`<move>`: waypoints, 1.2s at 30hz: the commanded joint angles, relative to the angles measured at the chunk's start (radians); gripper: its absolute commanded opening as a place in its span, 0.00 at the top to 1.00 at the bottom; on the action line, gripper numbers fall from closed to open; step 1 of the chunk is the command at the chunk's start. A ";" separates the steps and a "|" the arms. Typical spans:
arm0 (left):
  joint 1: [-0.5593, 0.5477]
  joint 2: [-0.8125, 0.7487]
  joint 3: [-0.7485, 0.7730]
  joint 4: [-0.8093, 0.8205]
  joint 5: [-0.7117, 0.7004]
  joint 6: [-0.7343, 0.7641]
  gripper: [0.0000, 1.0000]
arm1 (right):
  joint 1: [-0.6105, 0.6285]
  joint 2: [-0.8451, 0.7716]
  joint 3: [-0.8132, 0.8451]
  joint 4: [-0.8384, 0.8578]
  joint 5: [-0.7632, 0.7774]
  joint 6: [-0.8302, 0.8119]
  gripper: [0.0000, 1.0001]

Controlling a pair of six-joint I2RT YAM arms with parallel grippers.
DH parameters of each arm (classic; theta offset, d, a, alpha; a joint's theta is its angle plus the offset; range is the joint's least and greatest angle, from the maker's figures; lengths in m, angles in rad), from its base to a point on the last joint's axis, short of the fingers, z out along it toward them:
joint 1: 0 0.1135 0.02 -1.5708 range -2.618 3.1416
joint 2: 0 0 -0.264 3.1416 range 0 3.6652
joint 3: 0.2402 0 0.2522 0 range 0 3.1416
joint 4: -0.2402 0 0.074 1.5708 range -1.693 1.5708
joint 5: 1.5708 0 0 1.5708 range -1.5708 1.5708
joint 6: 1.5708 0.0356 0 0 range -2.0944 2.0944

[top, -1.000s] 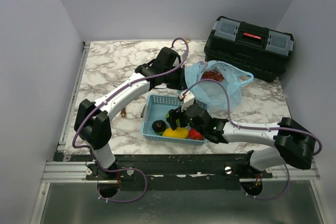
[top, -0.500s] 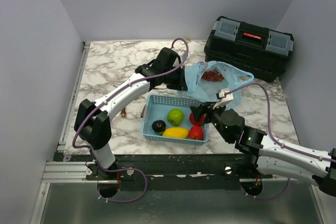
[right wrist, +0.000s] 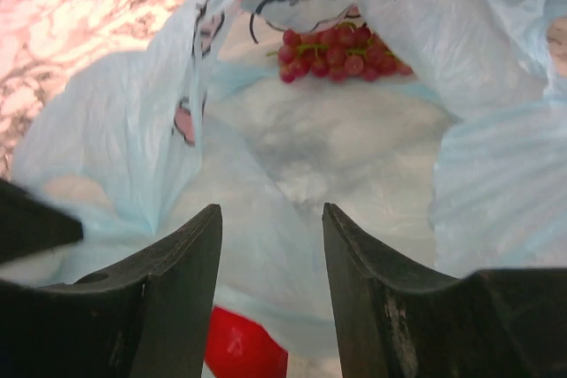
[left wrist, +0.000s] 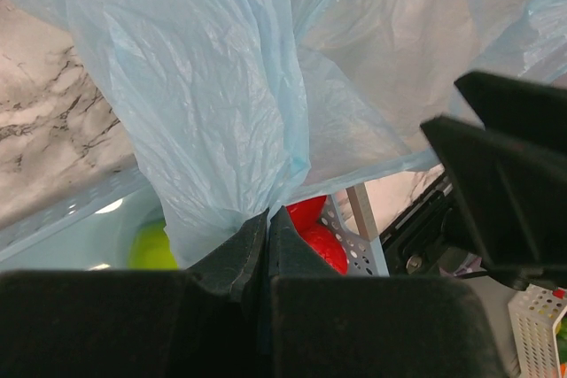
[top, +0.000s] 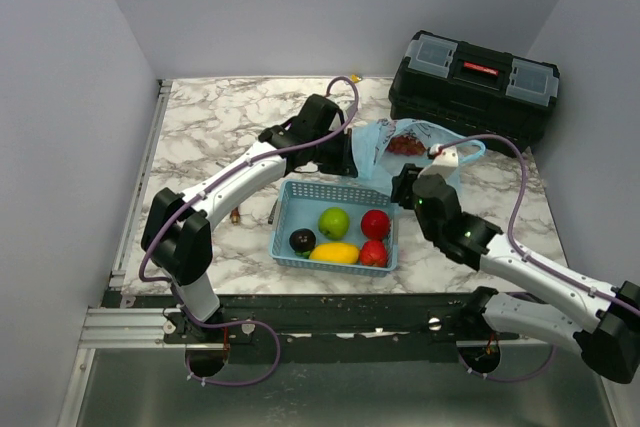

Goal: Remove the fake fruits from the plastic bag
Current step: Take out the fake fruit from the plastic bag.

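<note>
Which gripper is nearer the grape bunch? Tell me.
Right, narrowly. The right gripper hangs open at the mouth of the plastic bag, on the near side of the grape bunch, pointing at it. The left gripper is shut on the bag's edge, left of the bunch.

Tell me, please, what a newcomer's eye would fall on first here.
The blue basket at centre stands out, bright with fruits. Behind it the left gripper pinches the bag, and grapes lie inside it, ahead of the open right gripper. A black toolbox sits at the back right.
</note>
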 commanded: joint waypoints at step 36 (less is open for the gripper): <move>-0.126 -0.002 -0.055 0.073 0.012 -0.044 1.00 | -0.426 0.521 0.108 0.294 -0.299 0.298 0.50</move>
